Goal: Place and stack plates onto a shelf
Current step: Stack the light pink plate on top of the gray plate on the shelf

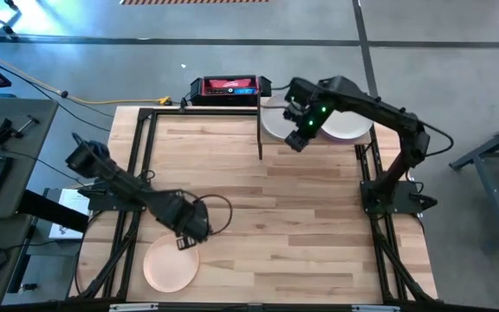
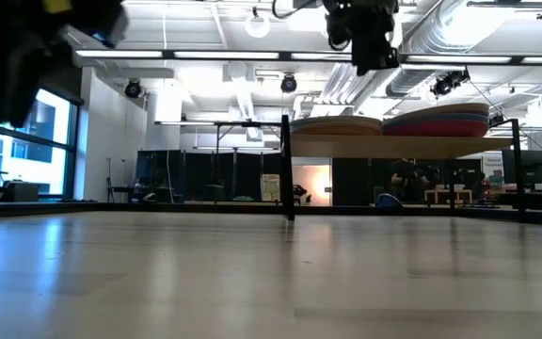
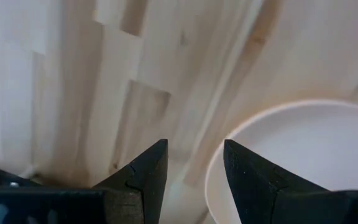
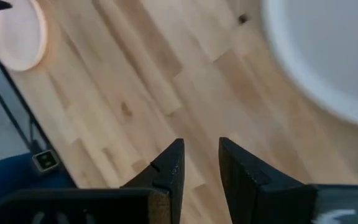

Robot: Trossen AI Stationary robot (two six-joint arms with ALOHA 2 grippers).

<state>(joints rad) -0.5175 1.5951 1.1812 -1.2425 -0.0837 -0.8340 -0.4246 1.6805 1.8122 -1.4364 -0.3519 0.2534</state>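
One peach-pink plate (image 1: 171, 263) is left lying flat on the bench (image 1: 301, 208), near the front left corner, while the other plates are seen stacked in two piles (image 2: 436, 122) on the shelf (image 2: 403, 144) at the back right corner, a cream plate (image 1: 346, 124) showing on top from above. The left tool (image 1: 187, 236) is moving well above the far rim of the peach-pink plate with its jaws open and empty; in its wrist view one finger (image 3: 253, 180) is seen over the plate's rim and the other over bare wood, so the rim is straddled but not yet gripped. The right tool (image 1: 299, 139) is held at the shelf's front edge, beside the cream plate, its jaws slightly parted and nothing held between them. The step in hand is judged to be the pick-up of the last plate. It would be done well if the left tool were lowered until one finger passes under the rim and the other inside it, closed firmly, and the plate lifted level; a shallow rim can easily slip out of a shallow bite. The shelf approach would best be cleared by the right arm before the plate is carried across
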